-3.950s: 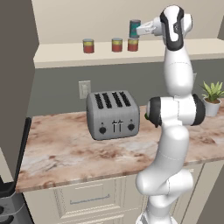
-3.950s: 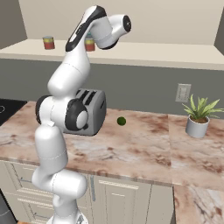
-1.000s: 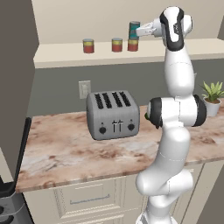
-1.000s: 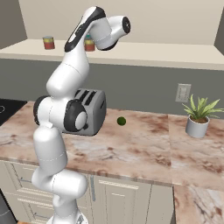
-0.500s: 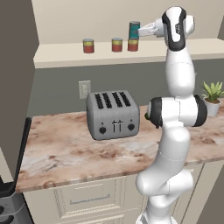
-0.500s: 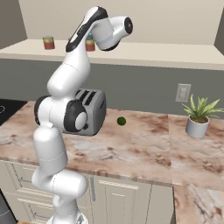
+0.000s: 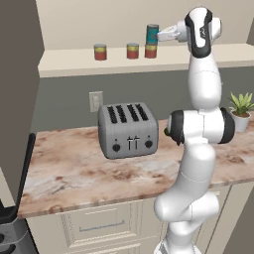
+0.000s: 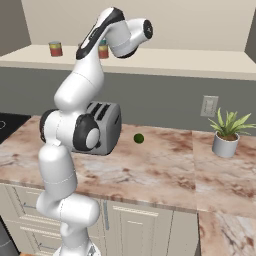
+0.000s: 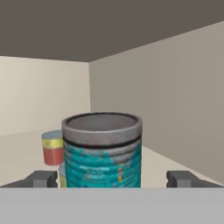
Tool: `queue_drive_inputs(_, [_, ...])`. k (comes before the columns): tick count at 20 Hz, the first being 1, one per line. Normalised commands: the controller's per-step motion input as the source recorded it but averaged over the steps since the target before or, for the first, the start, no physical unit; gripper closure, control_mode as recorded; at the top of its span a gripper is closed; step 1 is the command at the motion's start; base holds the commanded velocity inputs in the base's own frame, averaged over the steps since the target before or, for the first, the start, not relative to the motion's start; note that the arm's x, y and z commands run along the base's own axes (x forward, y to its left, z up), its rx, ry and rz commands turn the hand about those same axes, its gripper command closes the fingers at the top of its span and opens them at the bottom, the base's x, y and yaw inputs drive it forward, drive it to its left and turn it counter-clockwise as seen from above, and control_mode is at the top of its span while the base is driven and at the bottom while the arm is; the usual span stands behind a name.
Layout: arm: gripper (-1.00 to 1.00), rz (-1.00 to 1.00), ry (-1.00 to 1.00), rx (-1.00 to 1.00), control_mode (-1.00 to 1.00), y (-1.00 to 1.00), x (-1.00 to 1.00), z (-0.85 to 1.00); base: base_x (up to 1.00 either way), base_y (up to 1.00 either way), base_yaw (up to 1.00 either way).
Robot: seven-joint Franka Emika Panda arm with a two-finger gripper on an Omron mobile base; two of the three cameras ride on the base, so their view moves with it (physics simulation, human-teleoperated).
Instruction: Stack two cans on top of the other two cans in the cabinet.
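The teal-blue can (image 7: 152, 34) is seen stacked on 1 red can (image 7: 151, 51) on the cabinet shelf (image 7: 69, 66). The gripper (image 9: 112, 179) is spread, its fingertips (image 9: 41, 179) flanking the can without visible contact. The can is judged rigid, light and smooth-walled; a mid-wall hold is advised. 2 further red cans (image 7: 100, 52) stand apart.

grey wall (image 7: 69, 104), marble counter (image 7: 74, 173)

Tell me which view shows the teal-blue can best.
The hand view: the teal-blue can stands close and centred between the fingertips, dark top visible. The left base view shows it small, atop a red can. In the right base view the arm hides it.
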Motion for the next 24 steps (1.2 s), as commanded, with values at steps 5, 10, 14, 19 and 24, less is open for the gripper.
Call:
queue_drive_inputs(5, [-1.00,0.00,0.00,0.00,-1.00,0.00,-0.27,0.06,0.00,0.00,0.00])
queue_drive_inputs(10, [-1.00,0.00,0.00,0.00,-1.00,0.00,-0.56,0.04,0.00,0.00,0.00])
queue_drive_inputs(14, [-1.00,-0.02,0.00,0.00,-1.00,0.03,-0.61,0.00,0.00,0.00,0.00])
queue_drive_inputs(19, [-1.00,-0.10,0.00,0.00,-1.00,0.24,-0.54,0.00,0.00,0.00,0.00])
queue_drive_inputs(24, [-1.00,-0.16,0.00,0.00,-1.00,0.34,-0.29,0.00,0.00,0.00,0.00])
